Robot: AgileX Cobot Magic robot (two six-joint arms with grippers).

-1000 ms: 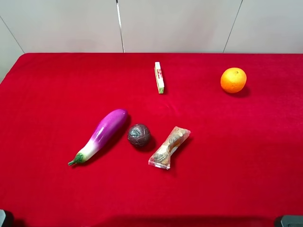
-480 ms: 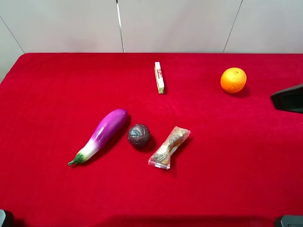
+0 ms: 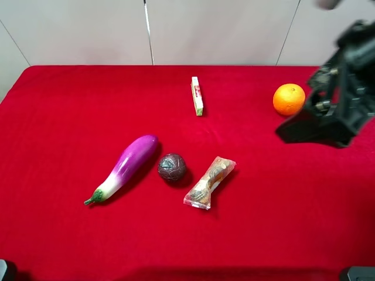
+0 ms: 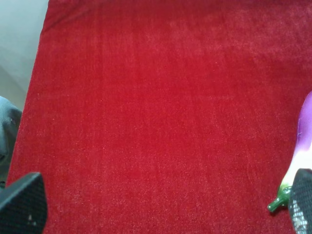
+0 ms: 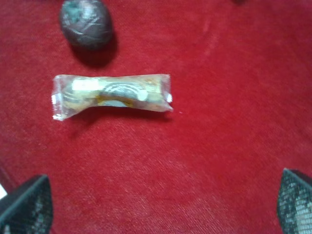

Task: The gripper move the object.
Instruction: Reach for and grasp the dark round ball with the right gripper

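Note:
The object, a small dark brown grooved ball, lies on the red cloth between a purple eggplant and a clear-wrapped snack packet. The right wrist view shows the ball and the packet below the camera. My right gripper hangs above the cloth below the orange fruit, well to the right of the ball. Its fingers stand wide apart and empty, so the right gripper is open. My left gripper is open and empty over bare cloth, with the eggplant's stem end by one finger.
A small white box lies on its edge at the back middle. The red cloth covers the whole table, with a pale wall behind. Dark arm parts show at the front corners.
My right arm has swung in from the right edge to over the cloth below the orange. The ball, eggplant, packet, box and orange have not moved.

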